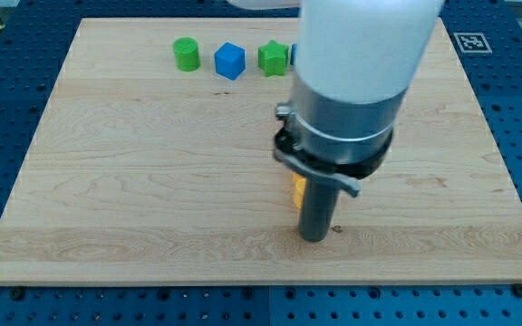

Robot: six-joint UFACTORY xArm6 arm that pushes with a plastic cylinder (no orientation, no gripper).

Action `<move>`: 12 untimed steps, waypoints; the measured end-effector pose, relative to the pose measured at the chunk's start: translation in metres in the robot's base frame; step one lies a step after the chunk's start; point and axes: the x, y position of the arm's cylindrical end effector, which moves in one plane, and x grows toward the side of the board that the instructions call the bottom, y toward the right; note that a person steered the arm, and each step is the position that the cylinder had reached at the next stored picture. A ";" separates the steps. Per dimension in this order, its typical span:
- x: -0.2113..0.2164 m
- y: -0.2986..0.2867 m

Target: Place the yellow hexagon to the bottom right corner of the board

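My tip (pixel 314 237) stands low of centre on the desk (pixel 107 208) with the yellow hexagon (pixel 297 189) mostly hidden just behind its left side, not placed to shove it lower right; there is no hand.

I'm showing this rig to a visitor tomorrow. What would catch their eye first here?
The big white and grey arm fills the view's top middle, with my tip down on the wooden board and a yellow block peeking out at its left. Along the top edge sit a green cylinder, a blue cube and a green star.
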 end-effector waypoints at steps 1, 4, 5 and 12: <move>-0.002 -0.035; -0.073 -0.051; -0.091 -0.043; -0.106 0.071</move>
